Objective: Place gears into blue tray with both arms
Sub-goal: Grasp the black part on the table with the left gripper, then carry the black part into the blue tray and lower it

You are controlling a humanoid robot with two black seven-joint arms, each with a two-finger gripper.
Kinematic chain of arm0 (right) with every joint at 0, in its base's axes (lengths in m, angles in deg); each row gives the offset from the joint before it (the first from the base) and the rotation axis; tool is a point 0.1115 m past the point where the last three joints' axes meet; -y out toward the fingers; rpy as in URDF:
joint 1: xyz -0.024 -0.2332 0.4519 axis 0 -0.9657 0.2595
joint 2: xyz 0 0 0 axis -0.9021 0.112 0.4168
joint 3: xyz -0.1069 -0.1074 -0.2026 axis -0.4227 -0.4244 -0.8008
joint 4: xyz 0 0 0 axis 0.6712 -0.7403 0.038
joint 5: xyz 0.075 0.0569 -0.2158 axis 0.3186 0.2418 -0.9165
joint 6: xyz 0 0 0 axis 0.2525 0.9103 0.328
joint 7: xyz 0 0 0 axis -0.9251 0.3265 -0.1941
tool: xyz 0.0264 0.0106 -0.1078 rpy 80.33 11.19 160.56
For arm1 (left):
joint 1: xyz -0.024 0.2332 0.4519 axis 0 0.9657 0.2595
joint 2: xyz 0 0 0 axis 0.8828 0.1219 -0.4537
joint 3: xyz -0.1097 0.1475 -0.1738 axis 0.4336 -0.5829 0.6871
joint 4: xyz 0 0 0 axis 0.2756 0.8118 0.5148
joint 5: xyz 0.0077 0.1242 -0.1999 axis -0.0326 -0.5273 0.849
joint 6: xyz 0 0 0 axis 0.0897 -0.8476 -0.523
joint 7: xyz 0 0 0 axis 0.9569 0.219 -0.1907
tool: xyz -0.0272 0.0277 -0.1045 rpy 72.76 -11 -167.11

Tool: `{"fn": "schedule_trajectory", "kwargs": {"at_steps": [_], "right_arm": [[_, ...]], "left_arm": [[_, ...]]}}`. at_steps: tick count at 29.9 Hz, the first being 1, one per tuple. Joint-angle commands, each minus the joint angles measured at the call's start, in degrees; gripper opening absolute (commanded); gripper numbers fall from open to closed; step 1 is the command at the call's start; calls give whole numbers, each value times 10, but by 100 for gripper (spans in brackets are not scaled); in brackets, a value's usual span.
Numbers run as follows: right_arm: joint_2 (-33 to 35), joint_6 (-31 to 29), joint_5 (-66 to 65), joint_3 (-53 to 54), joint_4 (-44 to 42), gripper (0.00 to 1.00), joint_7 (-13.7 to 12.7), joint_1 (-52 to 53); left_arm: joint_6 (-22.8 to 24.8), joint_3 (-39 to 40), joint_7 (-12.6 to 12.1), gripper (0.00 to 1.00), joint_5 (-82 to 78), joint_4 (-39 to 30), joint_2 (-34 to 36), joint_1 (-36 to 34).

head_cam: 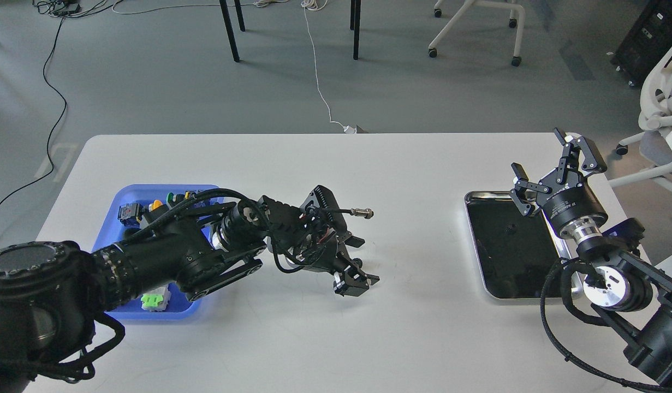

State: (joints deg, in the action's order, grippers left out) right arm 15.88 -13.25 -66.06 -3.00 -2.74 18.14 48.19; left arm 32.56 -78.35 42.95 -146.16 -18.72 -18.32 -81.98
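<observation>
A small black gear [357, 261] lies on the white table near its middle. My left gripper [365, 261] is low over the table and open, with one finger [358, 240] behind the gear and the other [370, 280] in front of it. The blue tray [115, 201] sits at the left, largely hidden by my left arm. Another gear [510, 230] shows faintly against the black bottom of the silver-rimmed tray [469, 203]. My right gripper [552, 159] hangs open and holds nothing, above that tray's far right corner.
Several coloured push-button switches [153, 299] lie in the blue tray. A silver cable connector [361, 212] sticks out from my left wrist. Chairs and table legs stand on the floor beyond the far table edge.
</observation>
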Motion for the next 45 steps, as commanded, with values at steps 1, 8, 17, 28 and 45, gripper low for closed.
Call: {"fn": "schedule_trajectory", "kwargs": {"at_steps": [1,8,17,28,45], "right_arm": [[3,0,0,0,0,97,0,-2],[3,0,0,0,1,97,0,-5],[3,-1,0,0,1,97,0,-5],[4,0,0,0,1,97,0,-6],[-2,-1,-1,-3,3,97,0,-6]], "left_arm": [[0,-4,0,75,0,6,-2,1],[-8,-7,0,59,0,17,3,10],[-9,-8,0,22,0,17,7,11],[-31,4,0,12,0,6,32,1],[-35,49,0,15,43,-96,408,49]]}}
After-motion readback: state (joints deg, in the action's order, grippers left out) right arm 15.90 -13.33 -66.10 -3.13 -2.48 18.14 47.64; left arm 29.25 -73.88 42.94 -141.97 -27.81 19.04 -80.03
